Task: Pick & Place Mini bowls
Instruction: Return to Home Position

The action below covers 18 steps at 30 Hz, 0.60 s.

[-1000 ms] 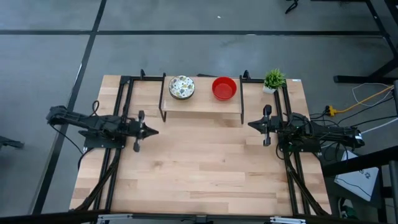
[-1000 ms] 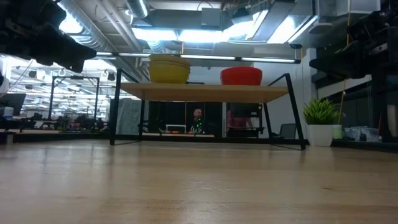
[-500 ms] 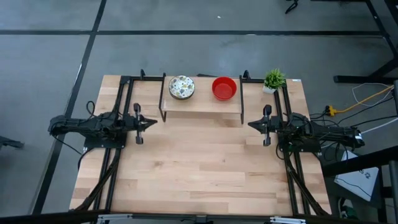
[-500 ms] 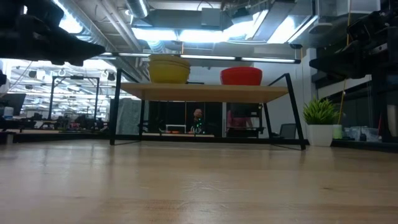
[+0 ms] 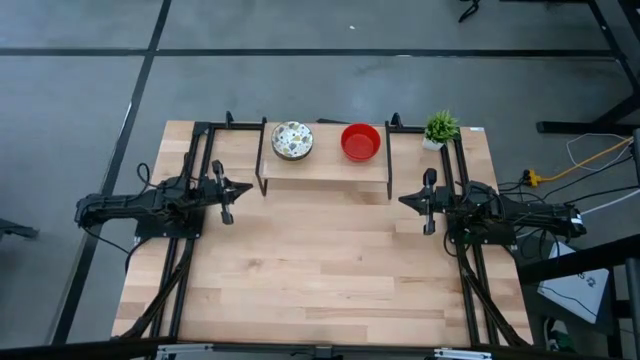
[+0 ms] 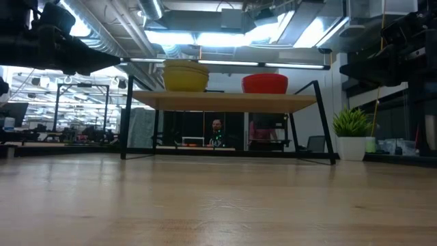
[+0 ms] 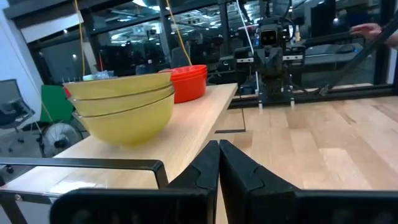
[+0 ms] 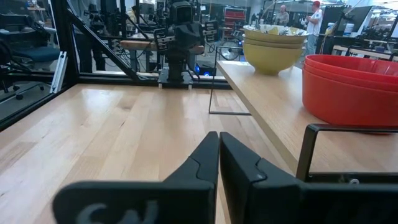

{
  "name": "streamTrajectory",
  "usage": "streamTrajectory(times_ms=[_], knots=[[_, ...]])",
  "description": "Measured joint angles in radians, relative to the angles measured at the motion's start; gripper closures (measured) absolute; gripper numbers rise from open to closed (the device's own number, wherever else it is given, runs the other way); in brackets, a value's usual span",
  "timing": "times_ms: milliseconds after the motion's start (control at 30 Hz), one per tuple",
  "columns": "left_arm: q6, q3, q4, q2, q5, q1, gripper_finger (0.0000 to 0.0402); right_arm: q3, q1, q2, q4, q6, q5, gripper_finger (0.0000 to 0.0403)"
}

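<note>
Two stacks of mini bowls rest on their bases on a raised wooden shelf (image 5: 325,168) at the table's far middle. One stack is cream-white and speckled inside, yellow outside (image 5: 292,140) (image 7: 121,102). The other is glossy red (image 5: 360,141) (image 8: 348,87). My left gripper (image 5: 248,188) (image 7: 219,146) is shut and empty. It hovers level at the table's left, pointing toward the shelf's left end. My right gripper (image 5: 402,201) (image 8: 219,137) is shut and empty too. It hovers level at the table's right, near the shelf's right leg.
A small green potted plant (image 5: 440,127) stands at the far right corner, beside the shelf. The shelf stands on black wire legs (image 6: 127,123). Black frame rails (image 5: 195,160) run along both table sides. Bare wood (image 5: 320,270) fills the table's middle and near half.
My left gripper has swung toward the table's far edge, nearer the shelf's left end, rolling a little as it went. It has stayed shut. The bowls have not moved.
</note>
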Motion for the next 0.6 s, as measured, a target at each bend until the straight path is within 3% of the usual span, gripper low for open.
streamTrajectory(times_ms=[600], knots=[[0.0,0.0,-0.001,0.0,0.0,0.0,0.0397,0.0,0.0,0.0,0.0,0.0,0.0,0.0386]])
